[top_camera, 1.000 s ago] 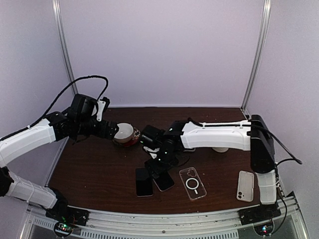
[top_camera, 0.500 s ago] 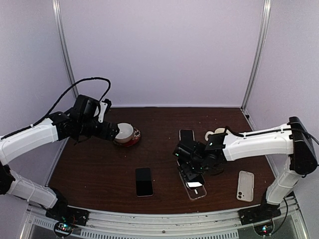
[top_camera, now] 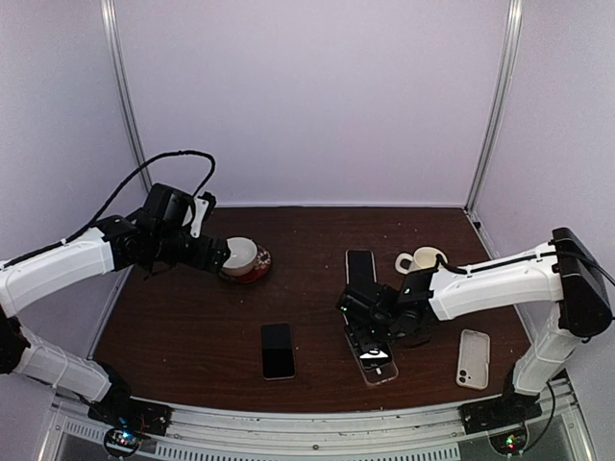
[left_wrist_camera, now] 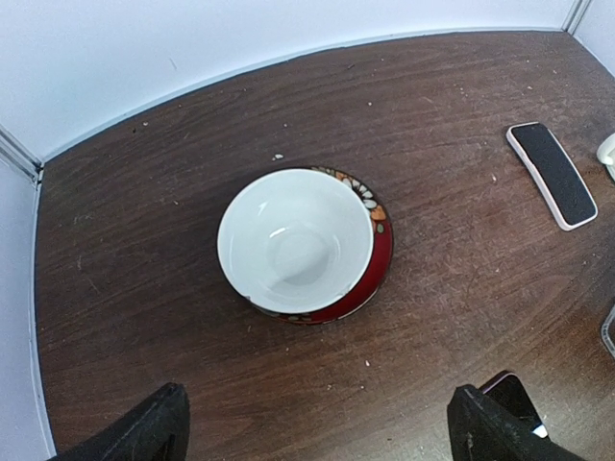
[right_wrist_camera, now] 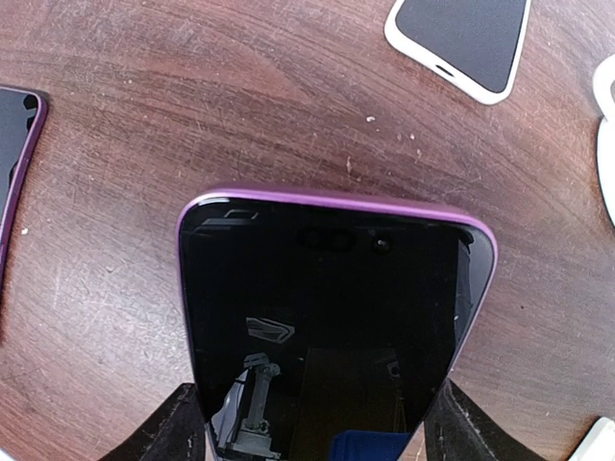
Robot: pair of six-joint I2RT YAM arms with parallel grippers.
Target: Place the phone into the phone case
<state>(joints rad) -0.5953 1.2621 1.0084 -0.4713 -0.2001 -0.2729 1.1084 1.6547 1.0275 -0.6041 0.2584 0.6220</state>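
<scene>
Tabletop (top_camera: 173,327): right arm (top_camera: 490,279) stretched low, gripping phone (right_wrist_camera: 327,317).

From high behind the arm bases, we are looking down over the table (top_camera: 192,327). Our left wrist view is facing down at the bowl (left_wrist_camera: 298,245). Our right wrist view is sitting close above the purple phone (right_wrist_camera: 332,317). All three are sharing the white-cased phone (right_wrist_camera: 461,43), upper right in both wrist frames.

Glossy phone (right_wrist_camera: 327,307), scuffed wooden table (right_wrist_camera: 192,96)
</scene>
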